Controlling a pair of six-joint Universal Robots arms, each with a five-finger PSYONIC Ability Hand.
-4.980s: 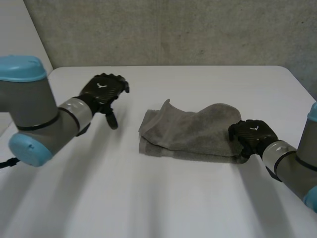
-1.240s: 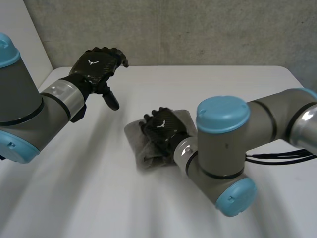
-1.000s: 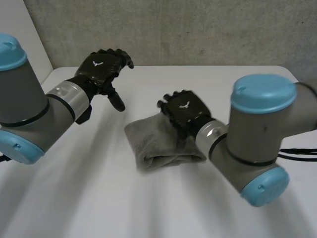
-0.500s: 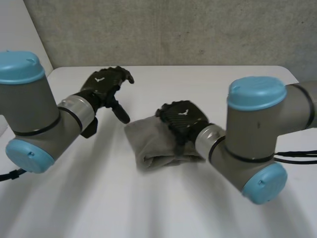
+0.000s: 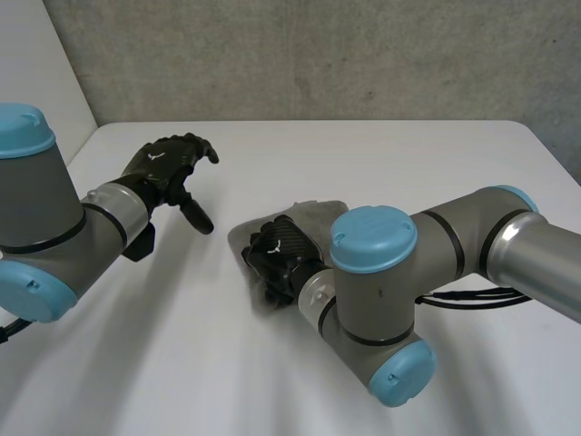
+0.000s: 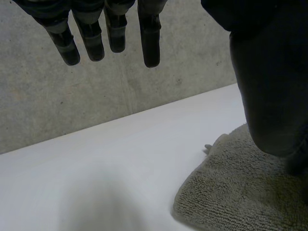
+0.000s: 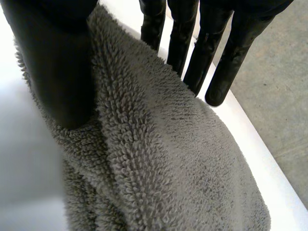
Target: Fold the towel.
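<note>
Right hand (image 5: pixel 283 257) flat on towel (image 5: pixel 313 215); left hand (image 5: pixel 166 168) aloft, fingers (image 6: pixel 149 33) straight.

- The right hand (image 5: pixel 281 254) and right arm (image 5: pixel 377 272) cover most of the towel's (image 5: pixel 313 211) middle and right side.
- Left wrist view: the left hand (image 6: pixel 267 86) hides part of it; the edge cuts off more.

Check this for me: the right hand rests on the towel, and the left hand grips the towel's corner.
Wrong about the left hand: it grips nothing. Its fingers are straight and it hangs open above the table, apart from the towel, as the left wrist view shows. The right hand does rest on the towel.
</note>
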